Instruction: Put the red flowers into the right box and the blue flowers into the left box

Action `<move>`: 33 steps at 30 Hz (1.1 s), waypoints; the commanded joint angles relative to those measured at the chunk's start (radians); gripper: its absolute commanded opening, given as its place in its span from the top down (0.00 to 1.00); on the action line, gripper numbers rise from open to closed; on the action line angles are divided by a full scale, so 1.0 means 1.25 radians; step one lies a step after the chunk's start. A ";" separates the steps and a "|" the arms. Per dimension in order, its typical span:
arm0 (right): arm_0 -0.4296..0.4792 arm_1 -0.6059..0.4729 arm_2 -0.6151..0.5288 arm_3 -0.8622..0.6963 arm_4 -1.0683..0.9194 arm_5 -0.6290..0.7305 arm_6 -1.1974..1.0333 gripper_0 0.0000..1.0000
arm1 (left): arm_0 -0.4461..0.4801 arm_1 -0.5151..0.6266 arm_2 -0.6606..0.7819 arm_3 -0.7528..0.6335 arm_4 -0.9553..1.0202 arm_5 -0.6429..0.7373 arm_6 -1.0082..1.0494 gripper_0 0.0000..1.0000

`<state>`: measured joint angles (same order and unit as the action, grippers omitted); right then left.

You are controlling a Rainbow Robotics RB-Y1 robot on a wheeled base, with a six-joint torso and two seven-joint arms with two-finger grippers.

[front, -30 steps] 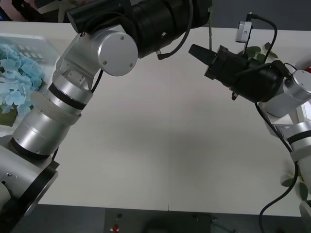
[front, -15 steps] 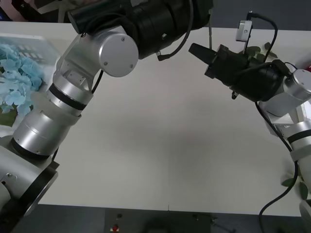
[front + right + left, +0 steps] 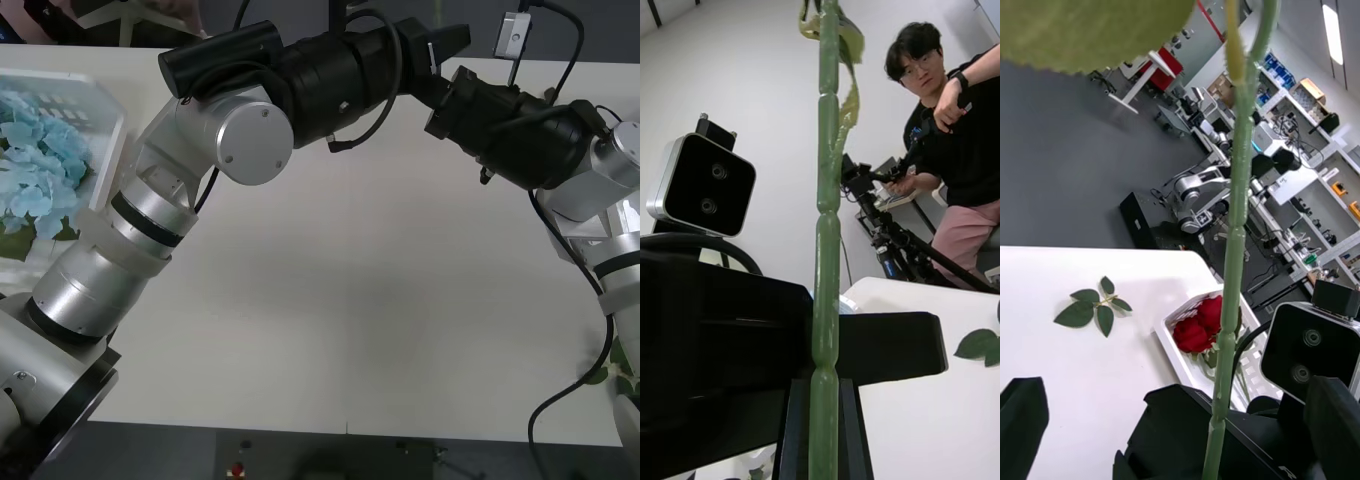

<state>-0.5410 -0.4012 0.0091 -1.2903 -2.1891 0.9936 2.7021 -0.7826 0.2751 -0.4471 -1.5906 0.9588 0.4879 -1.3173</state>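
the jaws of the left gripper [image 3: 1180, 431] stand wide open, one black finger at each side, with a green stem [image 3: 1234, 247] running up between them and touching neither. the jaws of the right gripper [image 3: 824, 439] look closed on that same green stem, its two dark fingers pressed in close on either side, so the right arm appears to carry it alone. the two grippers meet nose to nose high over the far edge of the table [image 3: 330, 300].

the stem's long axis runs straight through both sets of jaws, roughly upright, with a leaf near its upper end; its head is out of sight, but by the knobbly green stalk i judge it to be one of the red flowers. the right box [image 3: 1166, 339] lies on the far side of the right gripper from the left one, with the red flowers [image 3: 1201, 331] already in it. the right arm is the nearer to it, so the coming move looks to be its job once the left jaws back off along the stem.

the blue flowers [image 3: 35, 165] lie in the left box [image 3: 108, 150] at the table's left end, well apart. a loose leaf sprig [image 3: 1090, 311] lies on the pale, smooth table. beyond the table is a lab room with a dark floor, shelves and equipment.
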 commanded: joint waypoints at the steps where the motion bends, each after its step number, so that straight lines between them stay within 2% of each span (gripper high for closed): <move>1: -0.025 -0.024 -0.007 -0.012 0.017 0.022 0.003 1.00 | 0.000 -0.005 0.003 -0.012 -0.004 -0.006 -0.026 0.00; 7: -0.025 -0.123 -0.007 0.016 0.113 0.087 -0.066 1.00 | -0.007 0.012 0.009 -0.017 -0.037 -0.011 -0.068 0.00; 13: -0.027 -0.275 -0.007 0.027 0.276 0.188 -0.306 1.00 | -0.022 0.128 0.032 -0.084 0.034 0.080 -0.079 0.00; 16: -0.027 -0.354 -0.010 0.035 0.328 0.238 -0.441 1.00 | 0.032 0.208 0.066 -0.155 0.118 0.155 -0.076 0.00; 19: -0.027 -0.435 -0.010 0.052 0.381 0.294 -0.555 1.00 | 0.123 0.290 0.096 -0.237 0.223 0.216 -0.091 0.00; 22: -0.027 -0.515 -0.010 0.098 0.431 0.356 -0.610 1.00 | 0.236 0.370 0.109 -0.328 0.304 0.211 -0.191 0.00; 26: -0.027 -0.581 -0.010 0.201 0.459 0.388 -0.622 1.00 | 0.362 0.436 0.102 -0.435 0.323 0.135 -0.279 0.00; 29: -0.027 -0.618 -0.011 0.304 0.462 0.370 -0.619 1.00 | 0.410 0.506 0.082 -0.484 0.330 0.093 -0.316 0.00; 33: -0.029 -0.650 -0.011 0.401 0.481 0.307 -0.606 1.00 | 0.404 0.606 0.036 -0.507 0.345 0.048 -0.337 0.00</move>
<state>-0.5459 -1.1701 0.0091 -0.8118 -1.6097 1.4036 1.9199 -0.2284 0.9563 -0.3730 -2.1877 1.3688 0.5830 -1.7086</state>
